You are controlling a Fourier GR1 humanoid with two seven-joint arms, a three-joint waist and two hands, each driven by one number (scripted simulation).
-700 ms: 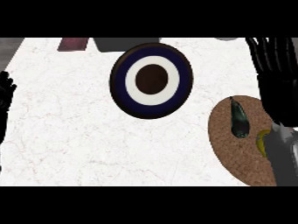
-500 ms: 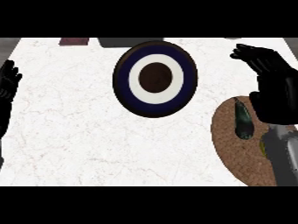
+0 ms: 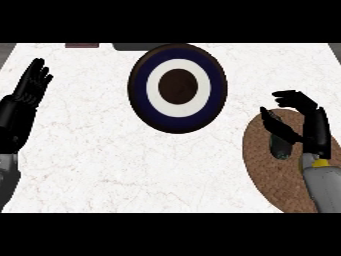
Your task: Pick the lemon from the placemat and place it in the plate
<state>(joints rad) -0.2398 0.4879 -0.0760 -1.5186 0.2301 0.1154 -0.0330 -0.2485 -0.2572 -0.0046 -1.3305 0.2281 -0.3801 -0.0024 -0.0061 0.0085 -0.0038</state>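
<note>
No text, label, brand, number or sign can be read anywhere. The plate [image 3: 177, 88] is marked only with plain rings of dark blue, white and brown, and nothing is written on the brown placemat [image 3: 269, 170] or on the white tabletop [image 3: 92, 160].

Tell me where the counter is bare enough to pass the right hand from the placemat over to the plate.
The white counter is bare between the plate and the brown placemat, and across the whole stretch between the plate and the resting left hand. It is crowded on the placemat, where the right hand curls over the dark object.
</note>
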